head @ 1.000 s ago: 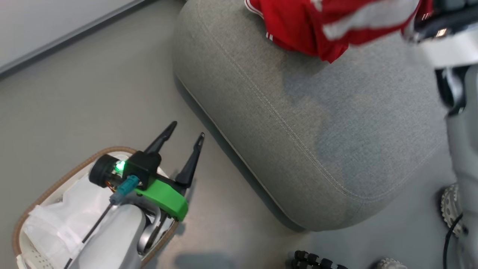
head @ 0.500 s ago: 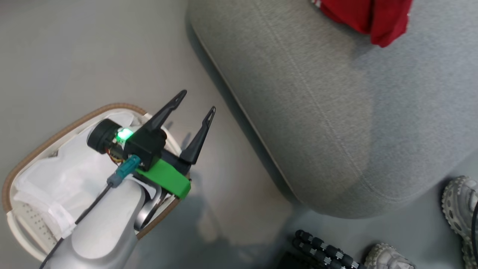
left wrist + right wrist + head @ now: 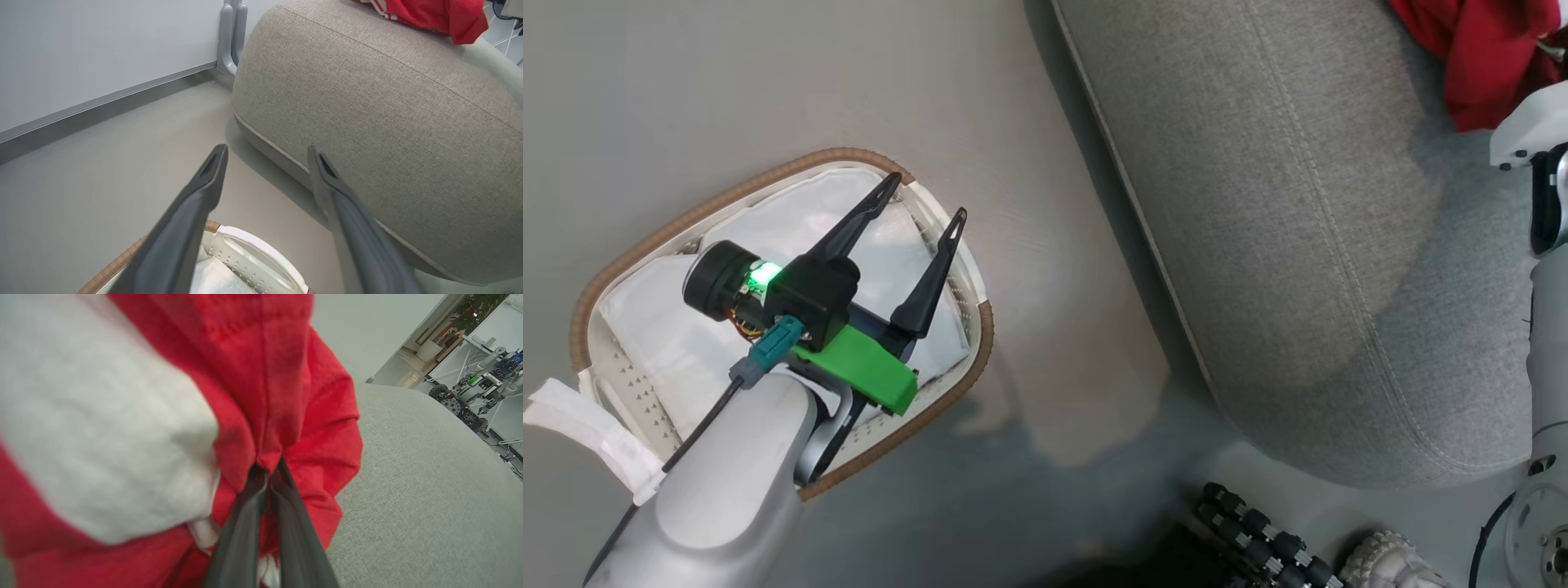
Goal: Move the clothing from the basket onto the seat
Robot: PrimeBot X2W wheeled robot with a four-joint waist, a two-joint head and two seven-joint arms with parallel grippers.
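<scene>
Floor (image 3: 727,82): plain grey; carries the seat and the basket, which stand near each other but apart.
Seat (image 3: 1282,204): grey woven couch with a rounded edge and a stitched seam.
Basket (image 3: 849,152): oval, with a brown woven rim and slotted white walls; white liner (image 3: 792,220) inside.
Left arm (image 3: 727,506): pale forearm above the basket, hiding part of it.
Clothing (image 3: 1486,57): red fabric with a white patch, lying on the far end of the seat.
Left gripper (image 3: 928,194): fingers spread wide above the basket, holding nothing.
Right gripper (image 3: 269,465): fingers pinched together on a fold of the clothing, over the seat.
Black wheel with rollers: on the floor at the seat's near corner.
</scene>
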